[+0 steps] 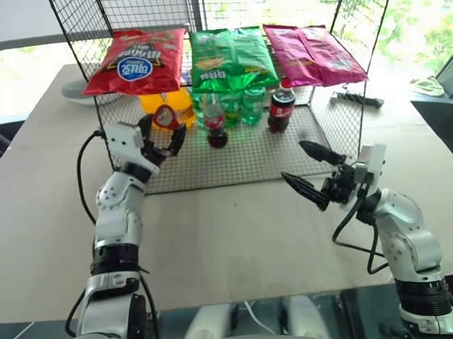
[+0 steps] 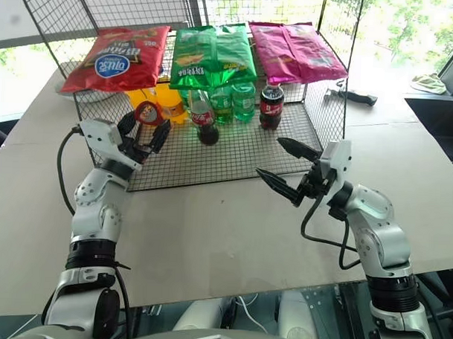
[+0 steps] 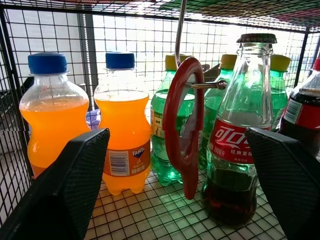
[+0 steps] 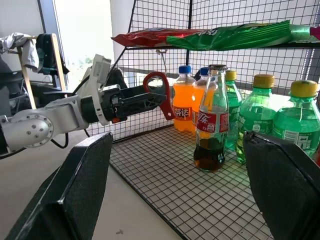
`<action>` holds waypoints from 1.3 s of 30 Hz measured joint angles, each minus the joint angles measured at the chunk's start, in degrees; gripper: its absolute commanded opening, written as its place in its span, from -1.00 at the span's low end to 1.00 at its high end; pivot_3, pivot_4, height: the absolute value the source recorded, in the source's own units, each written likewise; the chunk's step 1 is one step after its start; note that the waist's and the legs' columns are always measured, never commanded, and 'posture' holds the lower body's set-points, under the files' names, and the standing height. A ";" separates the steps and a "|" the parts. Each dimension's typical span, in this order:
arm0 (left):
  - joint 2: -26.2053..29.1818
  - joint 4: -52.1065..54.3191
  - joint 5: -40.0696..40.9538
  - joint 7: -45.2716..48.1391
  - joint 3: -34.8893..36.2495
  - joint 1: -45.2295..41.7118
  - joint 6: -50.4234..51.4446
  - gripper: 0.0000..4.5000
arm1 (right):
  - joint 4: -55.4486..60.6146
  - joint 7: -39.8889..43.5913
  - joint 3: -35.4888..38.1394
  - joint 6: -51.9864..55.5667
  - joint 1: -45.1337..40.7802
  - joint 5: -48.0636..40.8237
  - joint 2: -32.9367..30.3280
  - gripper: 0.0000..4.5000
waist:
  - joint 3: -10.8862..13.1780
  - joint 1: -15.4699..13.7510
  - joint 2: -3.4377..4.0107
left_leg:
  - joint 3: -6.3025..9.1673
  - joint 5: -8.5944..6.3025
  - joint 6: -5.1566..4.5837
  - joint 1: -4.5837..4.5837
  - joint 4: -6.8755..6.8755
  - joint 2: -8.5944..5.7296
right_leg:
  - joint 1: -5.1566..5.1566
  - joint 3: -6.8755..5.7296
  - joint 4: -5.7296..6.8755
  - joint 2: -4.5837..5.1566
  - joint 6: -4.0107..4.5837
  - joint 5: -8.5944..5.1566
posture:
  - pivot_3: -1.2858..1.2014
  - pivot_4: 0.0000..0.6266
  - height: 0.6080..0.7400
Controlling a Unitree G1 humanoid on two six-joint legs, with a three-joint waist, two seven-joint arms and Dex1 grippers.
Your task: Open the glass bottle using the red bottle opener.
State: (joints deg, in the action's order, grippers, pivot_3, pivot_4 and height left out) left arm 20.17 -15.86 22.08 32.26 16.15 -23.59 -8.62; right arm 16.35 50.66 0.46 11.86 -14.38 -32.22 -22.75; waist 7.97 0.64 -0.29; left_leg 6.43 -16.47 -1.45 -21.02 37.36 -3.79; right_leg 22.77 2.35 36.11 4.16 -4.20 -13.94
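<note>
The glass bottle [image 4: 210, 118] stands upright on the lower wire shelf [image 1: 242, 159] of a mesh rack set on the bench [image 1: 231, 237]. Its metal cap is on, and dark liquid fills only its lower part. Two orange soda bottles [image 3: 125, 125] stand to one side of it, green plastic bottles [image 4: 255, 112] beside and behind it, and a dark cola bottle [image 1: 281, 108] stands further to the robot's right.

The red bottle opener [image 3: 184, 125] hangs from a metal hook under the upper shelf, handle down, just beside the glass bottle's neck.

The left pincer [image 1: 162, 136] is raised at the rack's front left, its fingers spread apart to either side of the hanging opener. No contact with the opener is visible; it holds nothing.

The right pincer [image 1: 307, 171] sits over the bench at the rack's front right edge, fingers wide apart and empty, pointing toward the bottles.

Three snack bags, red [image 1: 137, 61], green [image 1: 230, 56] and pink [image 1: 312, 55], lie on the upper shelf.
</note>
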 measured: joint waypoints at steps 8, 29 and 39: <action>-0.33 0.76 2.96 1.94 0.10 -0.26 -0.15 -0.99 | 0.00 -0.01 -0.01 0.00 0.11 0.30 0.09 0.86 | 0.01 0.01 -0.02 | 0.00 0.00 0.00 0.00 0.02 0.00 | 0.00 0.00 0.01 0.00 0.00 0.00 | 0.03 -0.52 1.00; -4.85 13.56 36.74 3.81 6.70 2.88 29.44 -0.99 | -0.07 0.00 -0.61 -0.83 0.10 1.41 0.60 0.86 | 0.05 -0.12 -0.09 | 0.02 0.03 0.04 0.12 0.09 0.00 | -0.05 -0.01 0.15 -0.01 0.00 0.00 | 0.03 -0.52 1.00; -6.15 14.29 42.45 3.67 9.57 3.10 33.54 -0.99 | -0.62 0.04 -0.65 -1.05 0.10 1.77 0.70 0.86 | 0.04 -0.26 -0.10 | 0.04 0.06 0.09 0.20 0.11 0.00 | -0.08 -0.01 0.26 -0.02 0.00 0.00 | 0.03 -0.52 1.00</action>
State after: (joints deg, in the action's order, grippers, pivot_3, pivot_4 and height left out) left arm 14.02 -1.57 64.52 35.93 25.72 -20.49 24.93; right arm 15.73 50.70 -0.19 10.81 -14.28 -30.44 -22.05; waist 8.00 0.38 -0.39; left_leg 6.47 -16.41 -1.36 -20.83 37.46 -3.80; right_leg 22.70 2.34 36.36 4.14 -4.19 -13.95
